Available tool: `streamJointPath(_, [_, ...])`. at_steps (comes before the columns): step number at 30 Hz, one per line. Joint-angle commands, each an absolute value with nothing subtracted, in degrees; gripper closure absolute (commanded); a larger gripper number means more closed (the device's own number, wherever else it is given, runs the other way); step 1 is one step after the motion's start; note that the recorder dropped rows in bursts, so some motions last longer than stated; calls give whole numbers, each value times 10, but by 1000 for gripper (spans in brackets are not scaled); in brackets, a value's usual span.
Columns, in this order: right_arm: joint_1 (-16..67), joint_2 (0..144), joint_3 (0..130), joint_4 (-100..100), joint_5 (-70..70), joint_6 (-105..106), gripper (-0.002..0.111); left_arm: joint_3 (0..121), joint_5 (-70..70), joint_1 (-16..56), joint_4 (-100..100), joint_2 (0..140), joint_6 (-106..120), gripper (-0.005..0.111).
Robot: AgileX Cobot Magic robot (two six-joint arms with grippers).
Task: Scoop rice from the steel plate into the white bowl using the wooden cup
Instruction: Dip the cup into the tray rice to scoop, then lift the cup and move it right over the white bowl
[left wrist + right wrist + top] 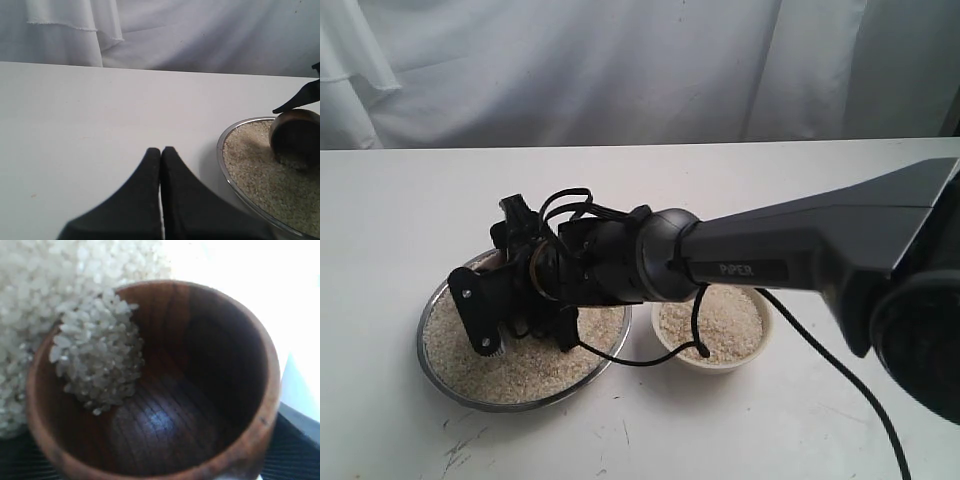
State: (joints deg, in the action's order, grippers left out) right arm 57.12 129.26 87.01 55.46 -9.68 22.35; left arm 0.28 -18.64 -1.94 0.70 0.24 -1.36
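I am holding the right gripper [520, 320] clamped wide around the wooden cup [150, 385], which is lying tilted in the rice [520, 368] on the steel plate [426, 352], lower left; the white bowl [761, 338] is sitting just right of it; the left gripper [161, 155] is resting closed and empty.

Lettering: "PiPER" [752, 269], the only word that can be read.
Carrier: the dark grey forearm link of the right arm [820, 235], which reaches in from the right of the frame in the exterior view.
Place: right of centre in that frame, on the side of the link facing the camera, just beside the rounded wrist joint [665, 262].
Look: small pale letters on a darker strip, running along the link.
Left wrist view: nothing legible, none on the steel plate [223, 150].
Right wrist view: nothing legible, none on the wooden cup [210, 340].
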Motion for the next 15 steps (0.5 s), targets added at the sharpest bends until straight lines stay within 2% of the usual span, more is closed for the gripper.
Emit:
streamJointPath(1, [569, 1271, 872, 540, -106, 219, 108, 0, -183, -18, 7, 0, -13, 107])
streamJointPath(15, [533, 1187, 831, 577, -153, 216, 108, 0, -183, -18, 7, 0, -13, 107])
